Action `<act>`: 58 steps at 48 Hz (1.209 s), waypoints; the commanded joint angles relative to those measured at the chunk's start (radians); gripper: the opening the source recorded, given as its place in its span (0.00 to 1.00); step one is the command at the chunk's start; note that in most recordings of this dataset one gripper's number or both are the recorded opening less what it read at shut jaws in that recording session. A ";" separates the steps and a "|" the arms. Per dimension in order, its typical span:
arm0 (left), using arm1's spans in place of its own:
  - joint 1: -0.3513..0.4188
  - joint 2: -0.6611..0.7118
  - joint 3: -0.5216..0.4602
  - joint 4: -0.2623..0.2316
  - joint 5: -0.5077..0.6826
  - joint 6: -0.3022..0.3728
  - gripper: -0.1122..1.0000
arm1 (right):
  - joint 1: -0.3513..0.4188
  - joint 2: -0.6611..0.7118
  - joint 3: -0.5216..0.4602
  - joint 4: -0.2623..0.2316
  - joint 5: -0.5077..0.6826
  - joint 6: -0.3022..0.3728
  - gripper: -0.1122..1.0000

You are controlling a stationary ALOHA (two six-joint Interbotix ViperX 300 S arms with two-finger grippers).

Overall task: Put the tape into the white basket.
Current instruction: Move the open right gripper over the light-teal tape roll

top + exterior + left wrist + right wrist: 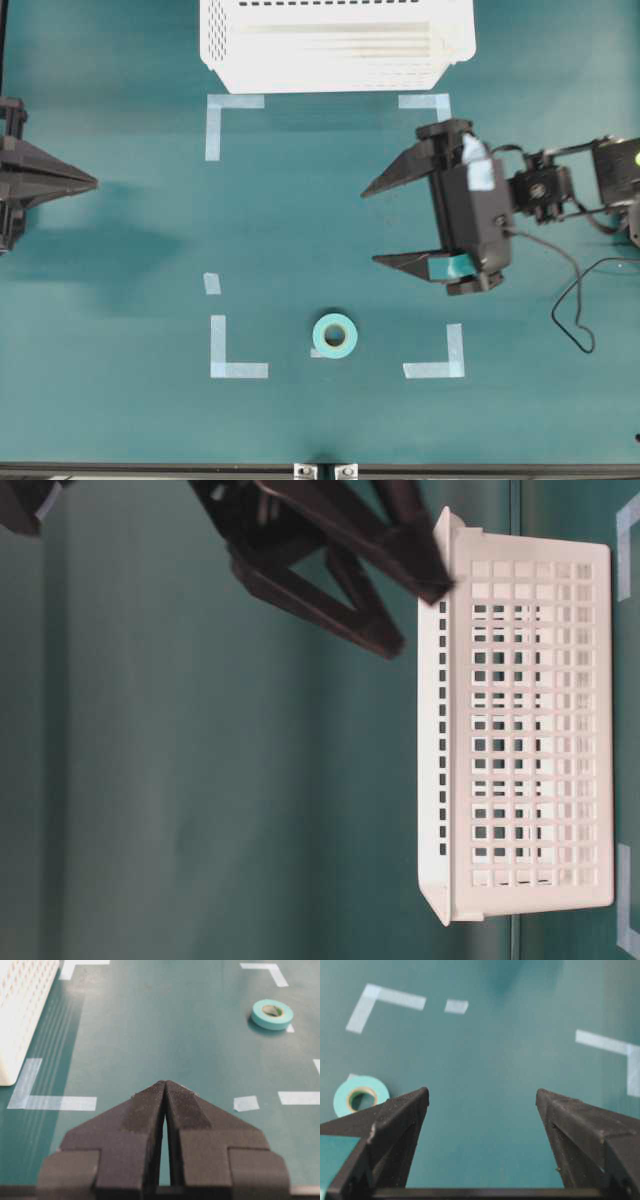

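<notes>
Mint-green tape (335, 336), a small ring-shaped roll with a round hole, is lying flat on the teal table (120, 420) near the front edge in the overhead view, between two pale blue L-shaped corner marks (232, 352) and touching nothing but a scrap of pale strip beside it. The large white rectangular plastic basket (335, 45) with perforated sides and a ribbed bottom is sitting at the far edge, well apart from the roll, just beyond the other pair of corner marks. The right gripper (372, 222) — black, with pointed triangular fingers (400, 172) — is reaching in from the right side of the overhead view, its arm stretching roughly level above the table and its jaws pointing toward the middle of the marked square; the jaws are standing wide apart and holding nothing. In its wrist view the roll is showing low at the left, just beyond the tip of one finger and outside the gap. The left gripper (92, 182) is staying out at the left edge, pointing inward, its two fingers pressing together into a single point — closed on nothing, as the left wrist view shows, with the roll far off ahead. Patches of pale blue tape are sticking to the right gripper's body. No readable writing or brand is showing anywhere.
</notes>
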 commanded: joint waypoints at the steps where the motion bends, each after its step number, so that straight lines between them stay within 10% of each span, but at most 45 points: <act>1: -0.002 0.006 -0.006 -0.002 -0.023 0.000 0.01 | 0.008 0.005 -0.031 -0.002 0.008 -0.002 0.95; 58: -0.002 -0.048 0.017 -0.002 -0.031 -0.002 0.01 | 0.110 0.236 -0.164 -0.002 0.133 0.003 0.95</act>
